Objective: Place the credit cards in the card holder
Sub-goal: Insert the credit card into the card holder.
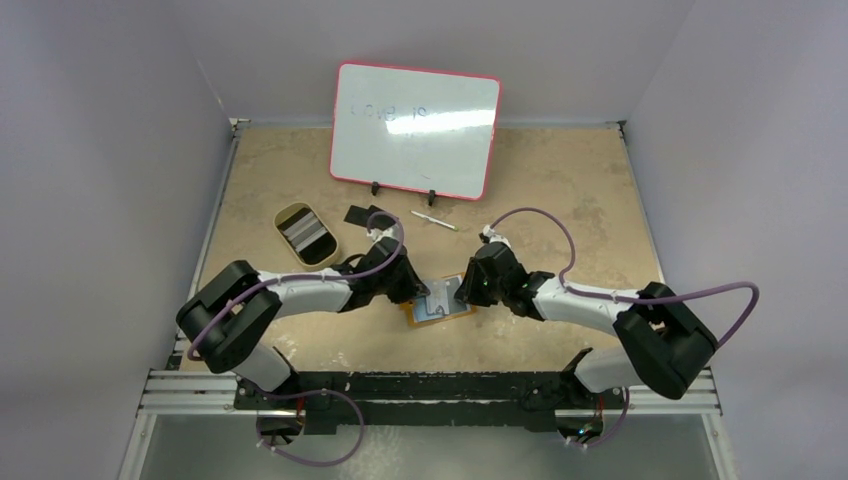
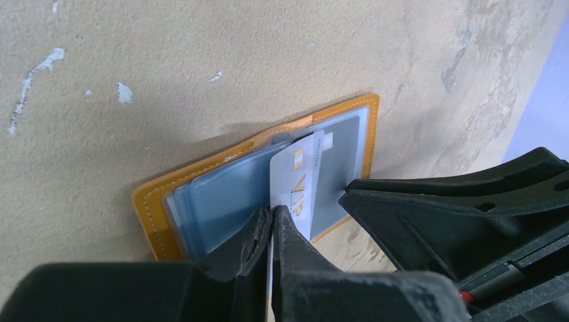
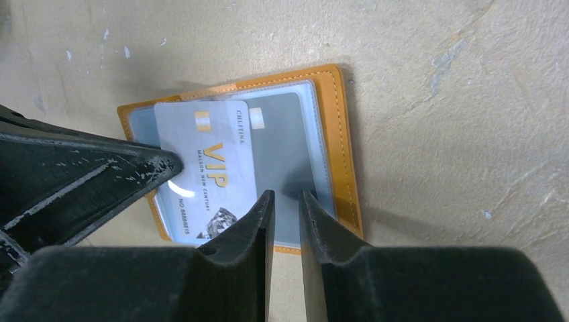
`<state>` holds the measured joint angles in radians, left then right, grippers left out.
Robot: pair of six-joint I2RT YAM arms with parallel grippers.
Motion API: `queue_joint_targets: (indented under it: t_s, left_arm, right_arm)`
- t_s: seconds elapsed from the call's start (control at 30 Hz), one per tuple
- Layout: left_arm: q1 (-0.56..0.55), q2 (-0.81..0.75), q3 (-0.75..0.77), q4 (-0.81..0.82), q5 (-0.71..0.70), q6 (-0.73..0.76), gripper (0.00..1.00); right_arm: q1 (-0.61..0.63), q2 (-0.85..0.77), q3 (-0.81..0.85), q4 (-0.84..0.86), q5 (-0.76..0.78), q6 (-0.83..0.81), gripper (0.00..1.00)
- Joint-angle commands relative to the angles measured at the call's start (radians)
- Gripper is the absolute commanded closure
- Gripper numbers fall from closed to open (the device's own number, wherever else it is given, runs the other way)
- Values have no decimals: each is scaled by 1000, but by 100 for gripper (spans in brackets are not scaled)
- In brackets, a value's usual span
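Note:
The orange-tan card holder (image 1: 421, 320) lies open on the table between both arms, its clear bluish sleeves facing up. My left gripper (image 2: 274, 209) is shut on the near edge of a pale card with gold "VIP" lettering (image 2: 295, 181). The card's far end lies over the sleeves of the holder (image 2: 151, 215). In the right wrist view the card (image 3: 208, 161) lies across the left part of the holder (image 3: 339, 134). My right gripper (image 3: 286, 196) hovers low over the right sleeve, jaws a narrow gap apart and empty. Two dark cards (image 1: 362, 214) lie further back.
An oval tan tin dish (image 1: 305, 233) sits at the back left. A slim pen (image 1: 433, 220) lies in front of a red-framed whiteboard (image 1: 415, 130) on a stand. Grey walls close in the table on three sides.

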<state>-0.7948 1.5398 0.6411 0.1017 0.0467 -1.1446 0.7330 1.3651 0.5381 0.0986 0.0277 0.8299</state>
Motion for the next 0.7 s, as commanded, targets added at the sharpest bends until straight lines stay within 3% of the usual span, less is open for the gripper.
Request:
queue_joint_targets:
  t_s: [0.0,0.67]
  left_arm:
    - [-15,16,-5,20,-31,-31,100]
    - [-88,84,-21,159,-141,-110,100]
  right_arm:
    - [2,23,-6,11,25,1,78]
    - [2,-28,-34,15,-14,27,78]
